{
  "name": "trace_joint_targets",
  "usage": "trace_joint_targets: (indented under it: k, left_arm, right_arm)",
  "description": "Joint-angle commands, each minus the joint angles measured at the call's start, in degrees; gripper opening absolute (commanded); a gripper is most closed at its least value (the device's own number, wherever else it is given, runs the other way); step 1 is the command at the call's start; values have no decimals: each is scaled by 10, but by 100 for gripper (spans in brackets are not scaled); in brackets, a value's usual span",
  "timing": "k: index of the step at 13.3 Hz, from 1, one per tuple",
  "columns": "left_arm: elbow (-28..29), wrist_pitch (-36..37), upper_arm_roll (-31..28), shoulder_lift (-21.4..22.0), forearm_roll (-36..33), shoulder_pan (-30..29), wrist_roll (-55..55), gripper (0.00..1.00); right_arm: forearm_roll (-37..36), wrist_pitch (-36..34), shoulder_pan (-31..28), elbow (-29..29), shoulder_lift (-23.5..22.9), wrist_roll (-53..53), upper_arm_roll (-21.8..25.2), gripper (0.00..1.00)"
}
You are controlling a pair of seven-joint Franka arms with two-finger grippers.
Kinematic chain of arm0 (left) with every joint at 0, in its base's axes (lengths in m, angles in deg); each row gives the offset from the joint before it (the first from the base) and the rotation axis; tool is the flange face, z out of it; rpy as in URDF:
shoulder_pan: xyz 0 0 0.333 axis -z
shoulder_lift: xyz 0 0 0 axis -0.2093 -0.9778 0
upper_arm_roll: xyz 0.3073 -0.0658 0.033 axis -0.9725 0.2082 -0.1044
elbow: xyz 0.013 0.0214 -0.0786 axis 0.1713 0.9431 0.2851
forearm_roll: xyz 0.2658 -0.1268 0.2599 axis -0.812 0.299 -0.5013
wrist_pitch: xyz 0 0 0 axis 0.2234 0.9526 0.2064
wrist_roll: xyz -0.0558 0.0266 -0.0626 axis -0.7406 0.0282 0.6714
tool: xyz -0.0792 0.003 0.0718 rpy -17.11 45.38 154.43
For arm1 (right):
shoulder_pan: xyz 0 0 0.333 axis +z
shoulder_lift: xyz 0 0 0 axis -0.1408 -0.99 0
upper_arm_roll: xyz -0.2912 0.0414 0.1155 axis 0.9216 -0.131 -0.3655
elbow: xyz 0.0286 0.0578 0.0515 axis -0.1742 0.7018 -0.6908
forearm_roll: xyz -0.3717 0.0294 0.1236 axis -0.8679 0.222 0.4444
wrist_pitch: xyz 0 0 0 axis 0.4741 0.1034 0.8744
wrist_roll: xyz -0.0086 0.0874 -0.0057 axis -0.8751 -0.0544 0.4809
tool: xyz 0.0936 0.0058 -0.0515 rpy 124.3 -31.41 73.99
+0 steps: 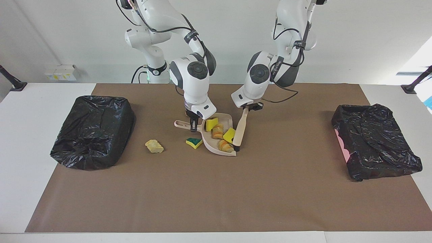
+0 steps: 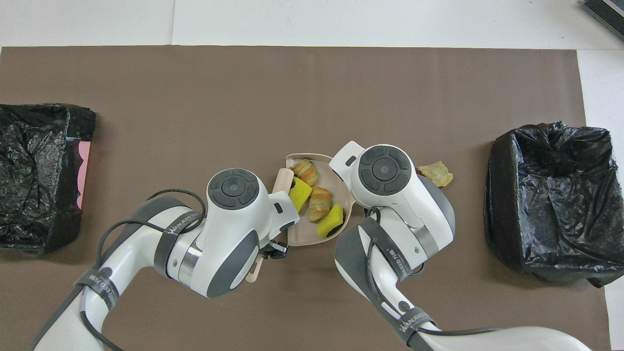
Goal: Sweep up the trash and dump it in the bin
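Fingers of my left gripper [image 1: 248, 108] are clamped on the brush [image 1: 240, 130], its head at the dustpan's [image 1: 226, 118] open edge. Inside the pan lie two yellow sponge pieces [image 1: 211, 124] and two brown bread-like lumps [image 1: 217, 131]. My right gripper [image 1: 193, 125] pinches the pan's handle. Beside the pan, toward my right arm's end, rest a green-and-yellow sponge piece [image 1: 194, 142] and a tan chunk [image 1: 154, 146].
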Motion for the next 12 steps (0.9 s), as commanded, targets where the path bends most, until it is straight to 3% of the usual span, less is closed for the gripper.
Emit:
trace_joint_targets:
  k: [1,9,12]
  left_arm:
    - [22,-16,-14,21,13,5,-48,0]
    - [15,3,-17,19,-32,2,-248,0]
    - [21,-5,-16,22,-32,2,-256,0]
  right_arm:
    - [-11,-8,-2,3,2,-23,-2,0]
    - [-10,-10,-5,0,2,-22,-2,0]
    - [-2,-32,-13,-17,8,-20,-1,0]
